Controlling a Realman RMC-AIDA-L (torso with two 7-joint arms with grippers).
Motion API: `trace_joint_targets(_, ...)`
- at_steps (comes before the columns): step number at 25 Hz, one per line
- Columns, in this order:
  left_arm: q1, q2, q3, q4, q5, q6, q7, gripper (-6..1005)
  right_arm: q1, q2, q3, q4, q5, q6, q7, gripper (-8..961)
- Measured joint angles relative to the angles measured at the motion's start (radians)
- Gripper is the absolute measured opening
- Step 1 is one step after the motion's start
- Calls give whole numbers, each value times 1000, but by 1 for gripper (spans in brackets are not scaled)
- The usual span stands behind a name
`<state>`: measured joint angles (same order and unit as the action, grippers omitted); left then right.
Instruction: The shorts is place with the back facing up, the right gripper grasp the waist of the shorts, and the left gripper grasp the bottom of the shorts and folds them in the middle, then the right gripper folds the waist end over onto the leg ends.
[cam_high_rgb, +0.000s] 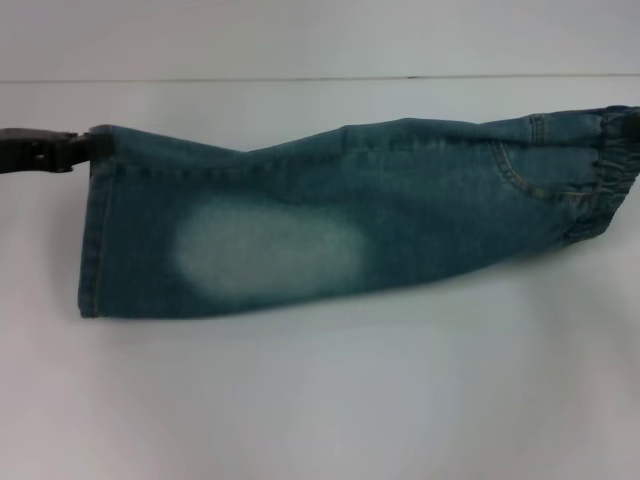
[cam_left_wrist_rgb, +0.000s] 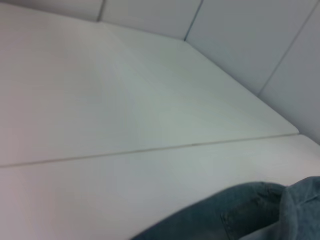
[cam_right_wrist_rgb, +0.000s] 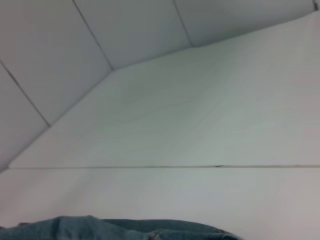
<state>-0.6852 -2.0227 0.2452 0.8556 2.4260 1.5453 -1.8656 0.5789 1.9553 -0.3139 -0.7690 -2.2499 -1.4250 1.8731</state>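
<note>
White table (cam_high_rgb: 320, 400): bearing all. Shorts (cam_high_rgb: 330, 215): folded lengthwise, across table centre; waist of the shorts (cam_high_rgb: 605, 175) far right, leg ends (cam_high_rgb: 95, 230) left. Left gripper (cam_high_rgb: 78, 150): clamped on far hem corner. Right gripper: closed on the waist. Lengthwise fold judged done; next, shorts released by both grippers.

A plain test lab: bare white table (cam_high_rgb: 320, 400) with a seam, enclosed by blank white wall panels (cam_right_wrist_rgb: 125, 30).
</note>
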Motion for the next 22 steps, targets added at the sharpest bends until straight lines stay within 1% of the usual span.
trace_joint_targets(4, -2, -35, 38, -5, -34, -86, 2, 16, 6, 16, -64, 4, -2, 100, 10, 47)
trace_joint_targets(7, 0, -54, 69, -22, -64, -148, 12, 17, 8, 29, -104, 9, -2, 161, 15, 47)
trace_joint_targets(8, 2, -60, 80, -29, -73, -167, 16, 17, 10, 37, -133, 15, -2, 205, 15, 48)
trace_joint_targets(9, 4, -66, 97, -41, -85, -193, 21, 17, 10, 37, -133, 15, -2, 205, 15, 48)
trace_joint_targets(13, 6, -78, 145, -86, -102, -275, 33, 17, 14, 44, -186, 42, -3, 281, 15, 48)
trace_joint_targets(17, 12, -96, 151, -100, -119, -337, 48, 16, 16, 48, -226, 69, -3, 341, 10, 49)
trace_joint_targets(22, 14, -100, 163, -110, -131, -356, 60, 18, 19, 48, -240, 80, -1, 369, 7, 48)
